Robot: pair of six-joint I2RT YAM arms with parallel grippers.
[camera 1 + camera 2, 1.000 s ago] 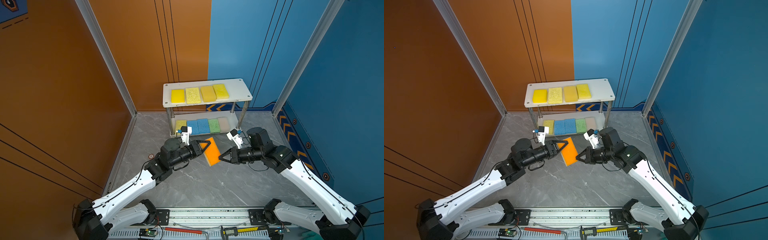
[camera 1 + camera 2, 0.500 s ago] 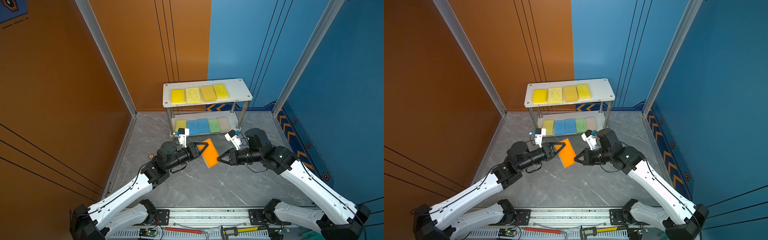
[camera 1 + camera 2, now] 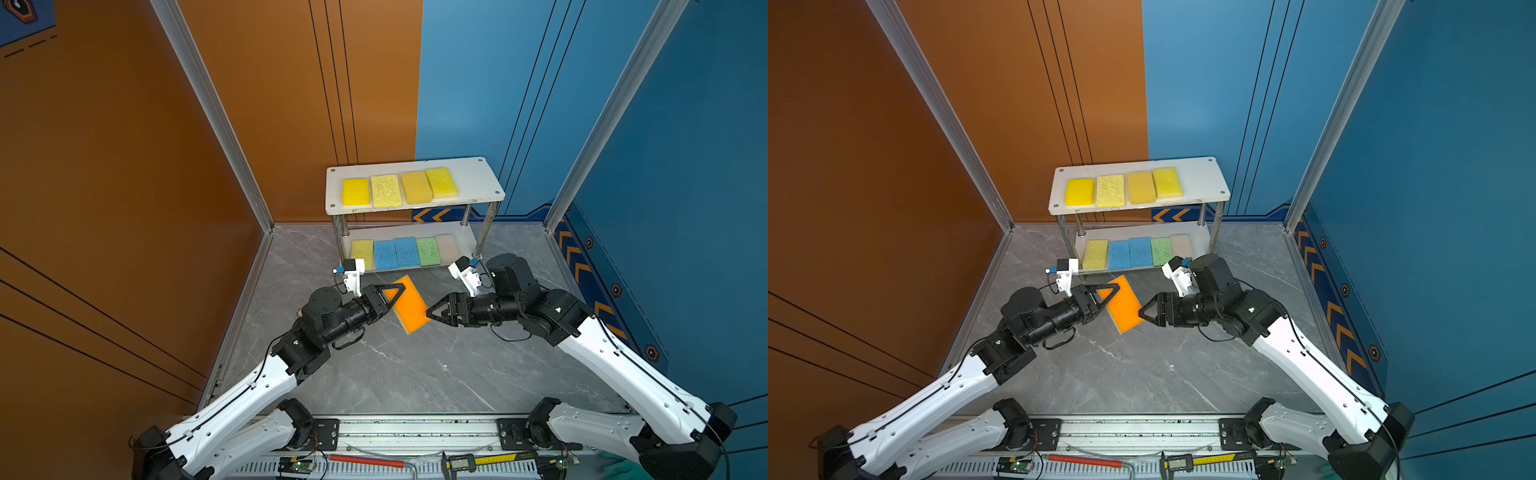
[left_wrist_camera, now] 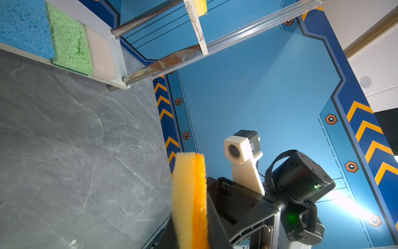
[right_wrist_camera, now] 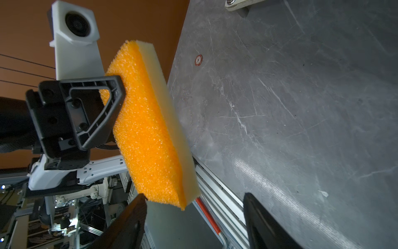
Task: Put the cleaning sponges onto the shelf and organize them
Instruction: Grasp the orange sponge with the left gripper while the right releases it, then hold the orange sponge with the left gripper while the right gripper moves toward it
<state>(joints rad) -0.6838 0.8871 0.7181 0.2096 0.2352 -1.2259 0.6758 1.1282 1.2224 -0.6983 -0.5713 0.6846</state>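
Note:
An orange sponge (image 3: 409,307) (image 3: 1125,307) with a pale yellow backing hangs above the floor in front of the shelf (image 3: 478,178) (image 3: 1204,174). My left gripper (image 3: 397,293) (image 3: 1115,291) (image 4: 190,237) is shut on one end of it (image 4: 189,200) (image 5: 148,129). My right gripper (image 3: 428,311) (image 3: 1140,311) (image 5: 195,197) stands open at the sponge's other end, its jaws wide apart and off the foam. Several yellow sponges (image 3: 386,190) lie in a row on the top board. The lower board holds a yellow, two blue (image 3: 395,253), a green (image 4: 69,43) and a beige sponge (image 4: 101,54).
The grey marble floor (image 3: 395,374) is boxed in by an orange wall on the left and blue walls behind and to the right. A metal rail (image 3: 415,428) with a red-handled tool (image 3: 365,461) and a caliper runs along the front edge. A small round sticker (image 5: 198,60) lies on the floor.
My right gripper has opened and let go of the orange sponge. The left gripper has tightened on it, and the sponge has drifted slightly left.

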